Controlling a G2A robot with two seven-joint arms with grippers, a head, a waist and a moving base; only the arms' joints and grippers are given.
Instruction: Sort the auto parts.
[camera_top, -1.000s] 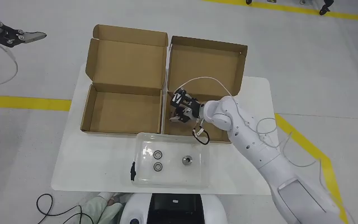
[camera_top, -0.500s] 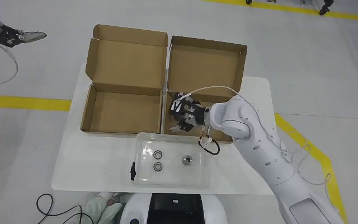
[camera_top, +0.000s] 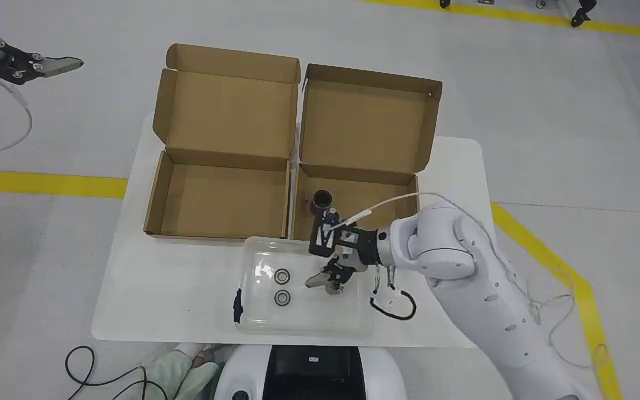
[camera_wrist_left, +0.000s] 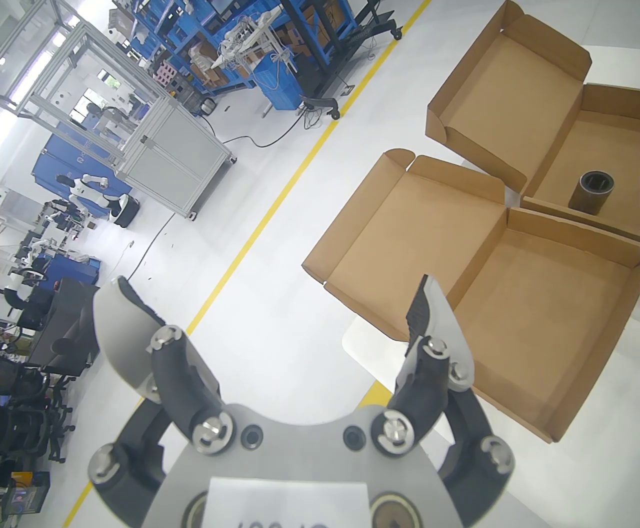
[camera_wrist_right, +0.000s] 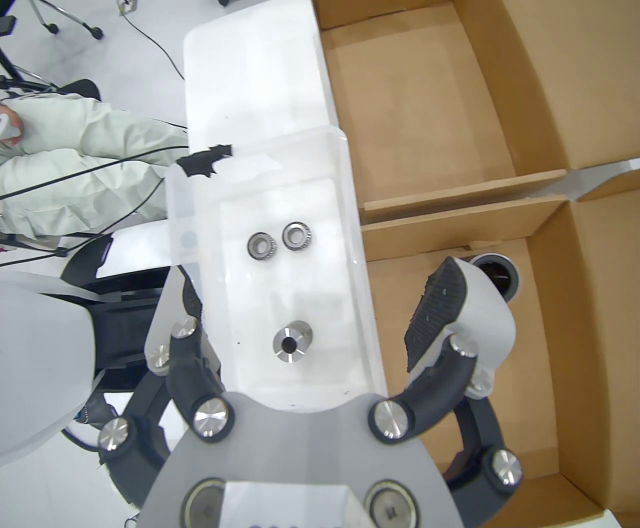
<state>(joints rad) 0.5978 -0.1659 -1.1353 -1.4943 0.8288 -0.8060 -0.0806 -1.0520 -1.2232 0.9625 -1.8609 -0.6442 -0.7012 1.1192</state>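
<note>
Picking is the step in hand: the right arm (camera_top: 440, 250) hangs over the clear tub (camera_top: 262, 318) on the counter (camera_top: 455, 160) with its jaws spread wide and holding nothing (one dark tube (camera_top: 322, 200) already stands in the right-hand box (camera_top: 365, 110), just beyond the outer jaw). Below and between the jaws lies a silver flanged bush (camera_wrist_right: 292, 343) on the tub floor. Two small bearings (camera_wrist_right: 262, 246) sit side by side further out ahead of the jaws, close to each other and apart from the bush. The left-hand box (camera_top: 215, 200) lies open beyond them. The left jaws, likewise wide open and empty, hang out over the floor, well apart from both boxes.

Next, I judge, the right jaws must drop straight down inside the tub walls, straddle the bush and close on it. The bush looks low and smooth, so the tips need to go nearly to the tub floor. A shallow bite could let it slip, and the tub walls leave the spread jaws little room.
</note>
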